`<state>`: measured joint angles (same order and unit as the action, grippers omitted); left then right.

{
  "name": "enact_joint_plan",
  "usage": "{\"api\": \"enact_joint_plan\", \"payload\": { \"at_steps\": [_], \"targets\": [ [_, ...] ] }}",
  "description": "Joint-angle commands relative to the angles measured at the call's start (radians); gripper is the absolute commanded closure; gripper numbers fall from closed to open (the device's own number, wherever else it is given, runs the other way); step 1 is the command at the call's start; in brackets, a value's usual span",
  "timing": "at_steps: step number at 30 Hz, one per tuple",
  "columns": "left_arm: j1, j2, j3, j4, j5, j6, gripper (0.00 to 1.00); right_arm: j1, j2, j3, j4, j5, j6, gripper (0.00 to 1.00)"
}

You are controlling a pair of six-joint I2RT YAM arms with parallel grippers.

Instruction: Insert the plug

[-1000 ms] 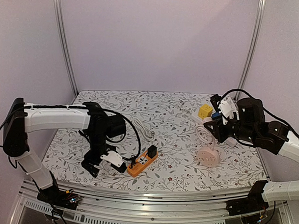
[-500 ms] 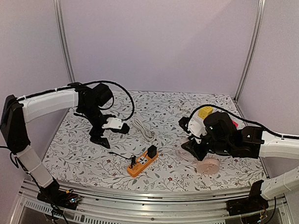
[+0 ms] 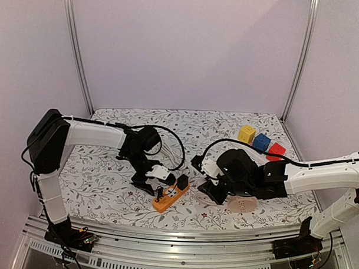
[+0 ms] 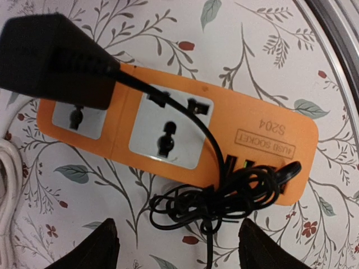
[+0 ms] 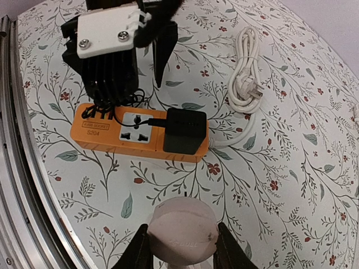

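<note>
Left fingers (image 4: 98,249) now above power strip (image 4: 252,112)

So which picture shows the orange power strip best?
The left wrist view: the strip fills it, with its sockets and label clear. The right wrist view shows the whole strip, but smaller. In the top view it looks tiny.

My left arm (image 3: 91,133) and right arm (image 3: 322,174): white tubular links, black joint housings, trailing black cables. My left hand (image 5: 132,89): white plate, two screws, ribbed black fingers (image 5: 109,78).
</note>
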<state>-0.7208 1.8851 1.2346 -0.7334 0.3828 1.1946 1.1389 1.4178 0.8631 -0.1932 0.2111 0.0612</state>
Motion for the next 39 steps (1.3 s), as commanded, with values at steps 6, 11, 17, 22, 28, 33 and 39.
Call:
{"api": "enact_joint_plan", "payload": {
  "at_steps": [6, 11, 17, 22, 28, 33, 39],
  "targets": [
    [-0.035, 0.011, -0.021, -0.020, 0.036, -0.021, 0.89, 0.002, 0.038, 0.041, 0.039, -0.011, -0.003, 1.00],
    [0.027, -0.058, 0.023, -0.047, 0.056, -0.159, 1.00, 0.037, 0.050, 0.049, 0.027, 0.017, -0.038, 1.00],
    [0.113, -0.085, 0.039, 0.016, 0.219, -0.375, 1.00, 0.078, 0.137, 0.073, 0.112, -0.005, -0.090, 1.00],
    [0.078, -0.019, 0.018, 0.098, 0.185, -0.543, 1.00, 0.088, 0.251, 0.157, 0.159, -0.060, -0.141, 1.00],
    [0.011, 0.050, 0.059, 0.028, 0.094, -0.608, 1.00, 0.087, 0.260, 0.140, 0.165, -0.060, -0.149, 1.00],
    [0.020, 0.180, 0.139, -0.128, 0.146, -0.696, 1.00, 0.087, 0.239, 0.104, 0.180, -0.044, -0.136, 1.00],
    [0.021, 0.216, 0.113, -0.135, 0.306, -0.805, 1.00, 0.087, 0.265, 0.098, 0.179, -0.052, -0.180, 1.00]
  ]
}}
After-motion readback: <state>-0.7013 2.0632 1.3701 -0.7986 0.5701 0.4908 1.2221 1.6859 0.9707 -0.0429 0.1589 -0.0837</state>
